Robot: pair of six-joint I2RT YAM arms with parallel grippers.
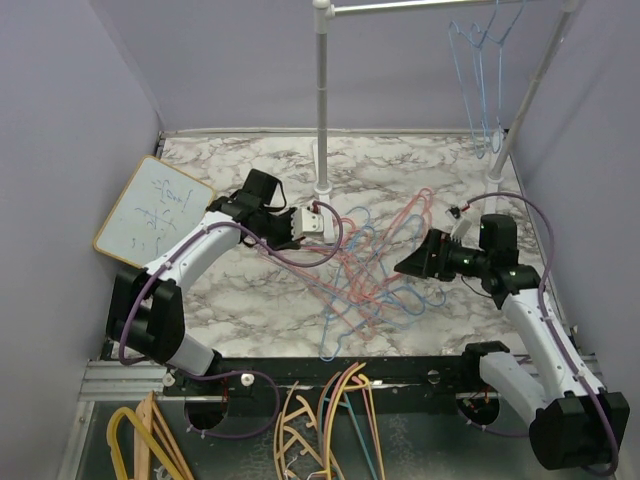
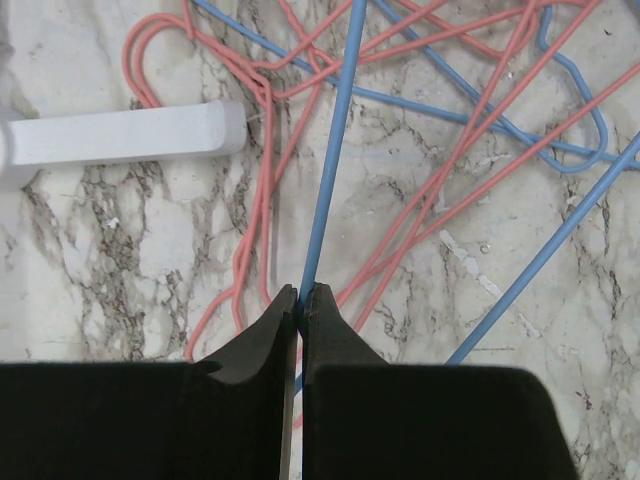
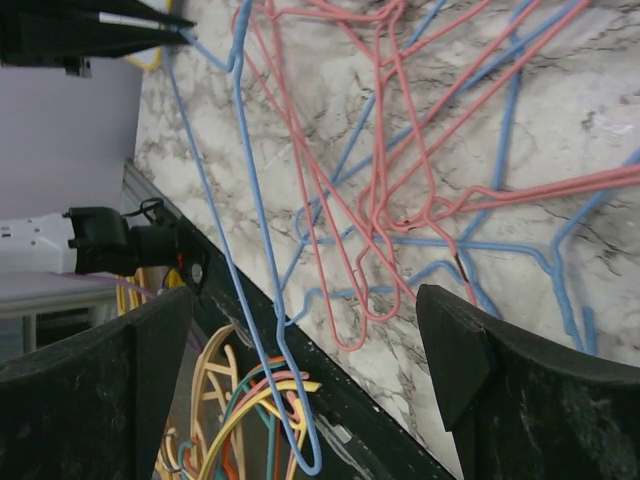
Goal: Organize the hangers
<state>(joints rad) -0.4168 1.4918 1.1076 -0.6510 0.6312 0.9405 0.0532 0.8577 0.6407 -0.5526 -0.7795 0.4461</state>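
Note:
A tangled pile of light blue and pinkish red wire hangers lies on the marble table between the two arms. My left gripper is shut on one blue hanger; its wire runs straight out from between the jaws in the left wrist view. That hanger's rounded end reaches the table's front edge and shows in the right wrist view. My right gripper is open and empty, low over the right side of the pile, with its jaws wide apart in its own view. Blue hangers hang on the rail.
The rack's white post stands at the back centre, its foot by the pile. A whiteboard leans on the left wall. Thick yellow, orange and wood-coloured hangers lie below the table's front edge.

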